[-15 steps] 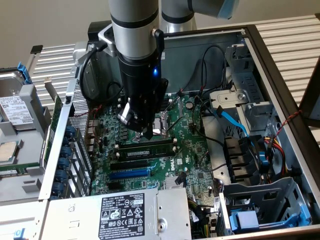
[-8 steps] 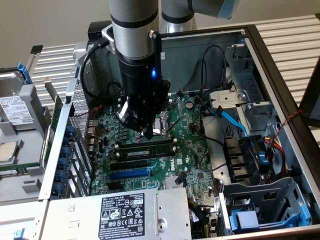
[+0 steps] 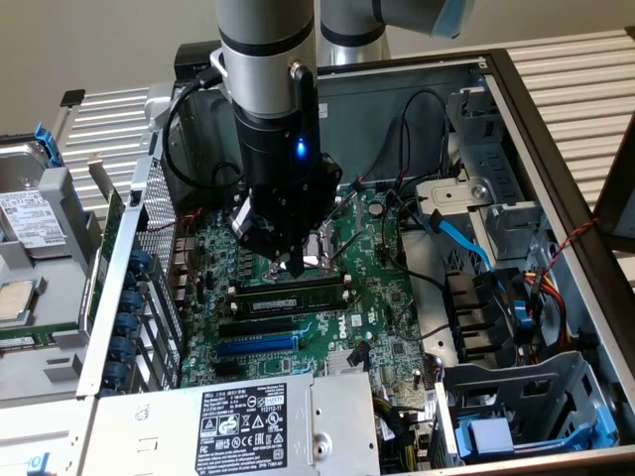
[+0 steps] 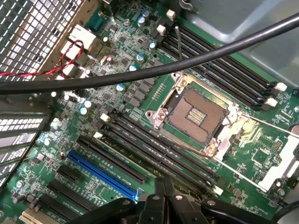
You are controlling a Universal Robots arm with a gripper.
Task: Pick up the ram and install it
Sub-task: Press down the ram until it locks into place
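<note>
Evidently the computer case [image 3: 556,149] lies open on its side so that the motherboard [image 3: 387,288] faces up and I can reach it from above. My jaws [image 3: 288,266] are clenched tight with nothing visible between them. I judge that closed tips serve better as a blunt pusher than as a clamp at this stage.

The ram [image 3: 288,294] sits lengthwise in the bank of black memory slots, aligned with them, as it must be to seat. In the exterior view it lies just beside my jaws at six o'clock. Whether the tips touch its top edge I cannot tell. The blue slot [image 3: 256,345] lies farther off at six o'clock, and the CPU socket [image 3: 322,248] at two o'clock.
</note>
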